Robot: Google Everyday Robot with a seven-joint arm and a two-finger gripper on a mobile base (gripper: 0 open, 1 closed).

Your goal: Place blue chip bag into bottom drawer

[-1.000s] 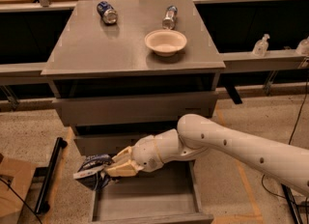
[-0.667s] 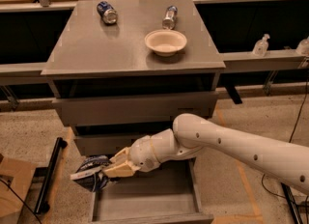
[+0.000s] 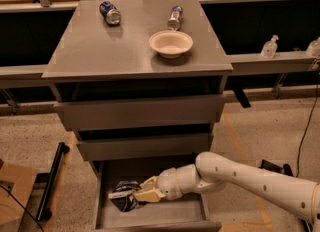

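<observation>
Your gripper (image 3: pixel 138 194) reaches in from 3 o'clock, low inside the open bottom drawer (image 3: pixel 165 215). Its jaws grip the blue chip bag (image 3: pixel 121 198), which is inside the drawer at its 9 o'clock side.

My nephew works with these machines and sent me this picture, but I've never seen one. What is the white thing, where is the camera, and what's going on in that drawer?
The white thing is a robot arm reaching in from the right. Its tan end is the tool it grasps with. The one camera looks down at the front of a grey cabinet. On the cabinet top are a white bowl, a blue can on its side and a silvery can or bottle lying down. The bottom drawer stands open. The tool is low inside it, right at a blue chip bag. Whether the tool grips the bag cannot be told.
</observation>
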